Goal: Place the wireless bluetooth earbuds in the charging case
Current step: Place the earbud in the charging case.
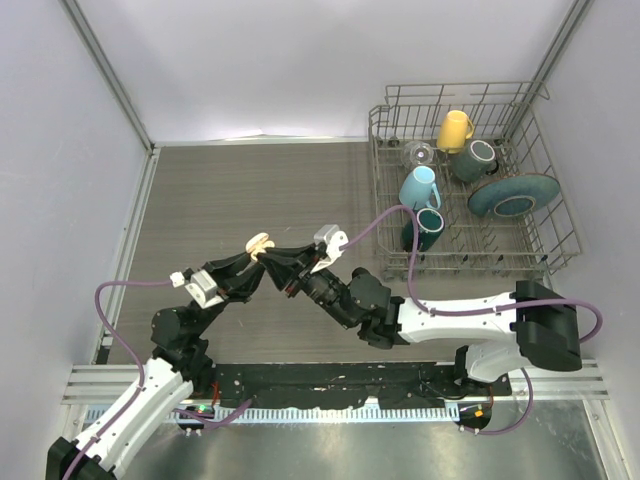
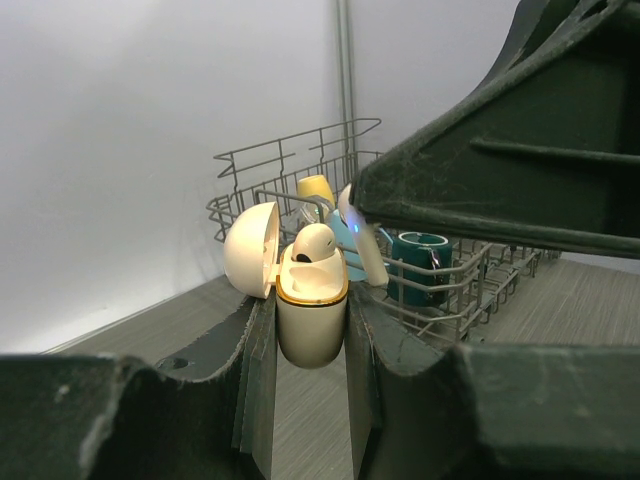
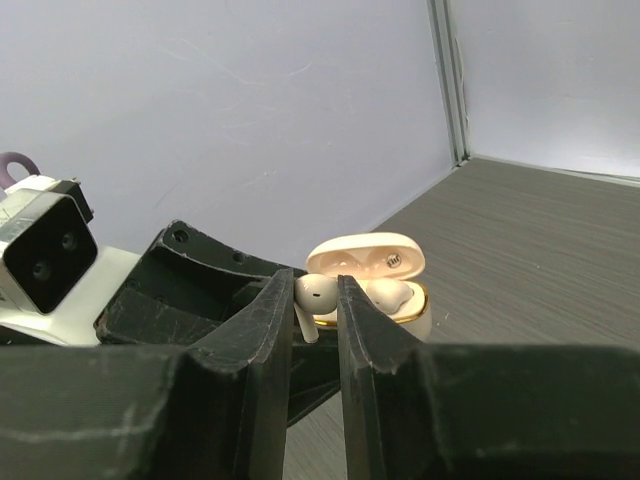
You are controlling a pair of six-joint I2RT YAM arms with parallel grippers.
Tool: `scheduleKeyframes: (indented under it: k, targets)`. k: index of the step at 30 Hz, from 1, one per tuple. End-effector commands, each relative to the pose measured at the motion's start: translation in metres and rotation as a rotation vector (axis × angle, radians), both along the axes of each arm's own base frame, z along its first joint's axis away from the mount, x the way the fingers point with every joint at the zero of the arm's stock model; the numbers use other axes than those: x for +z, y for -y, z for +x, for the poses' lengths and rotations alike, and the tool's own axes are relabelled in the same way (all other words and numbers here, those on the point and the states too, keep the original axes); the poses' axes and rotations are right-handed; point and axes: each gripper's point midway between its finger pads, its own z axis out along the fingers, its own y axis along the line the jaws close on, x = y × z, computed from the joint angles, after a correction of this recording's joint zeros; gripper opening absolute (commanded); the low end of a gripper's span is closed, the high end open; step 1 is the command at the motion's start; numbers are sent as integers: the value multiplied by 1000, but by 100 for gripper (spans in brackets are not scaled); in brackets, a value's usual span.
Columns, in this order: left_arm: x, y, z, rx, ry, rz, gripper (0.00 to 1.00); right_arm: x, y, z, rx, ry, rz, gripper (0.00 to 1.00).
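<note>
Our left claw (image 1: 256, 257) is clamped on the charging case (image 2: 311, 322), keeping it upright above the worktop (image 1: 250, 190) with its lid (image 2: 250, 250) swung open for loading. One cream-white earbud (image 2: 315, 243) sits inside the case. Our right claw (image 3: 315, 302) pinches the second earbud (image 3: 316, 291) just beside the case's open mouth, poised, we judge, for seating.

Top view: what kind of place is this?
Probably a lab robot cell, not a real kitchen: plain white walls box in a wood-grain table, with a wire dish rack of mugs in one corner.
</note>
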Motion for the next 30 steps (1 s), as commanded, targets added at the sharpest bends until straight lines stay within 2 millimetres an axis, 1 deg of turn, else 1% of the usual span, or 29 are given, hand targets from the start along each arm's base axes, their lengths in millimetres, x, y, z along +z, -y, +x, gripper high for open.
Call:
scheduleKeyframes:
  k: [1,5,13,21,30]
  targets:
    - [12,-5,-1,25,63,-14,0,50,5,1,-27,53,134,1]
    - [11,-4,-2,19,64,-8,0,51,4,4,-47,56,139,1]
    - [13,-4,-5,11,70,-10,0,44,0,8,-65,47,128,1]
    - [15,-3,-8,-3,74,-17,0,38,0,14,-98,33,126,1]
    - [12,-2,-8,-9,66,-13,0,35,-4,14,-91,30,131,1]
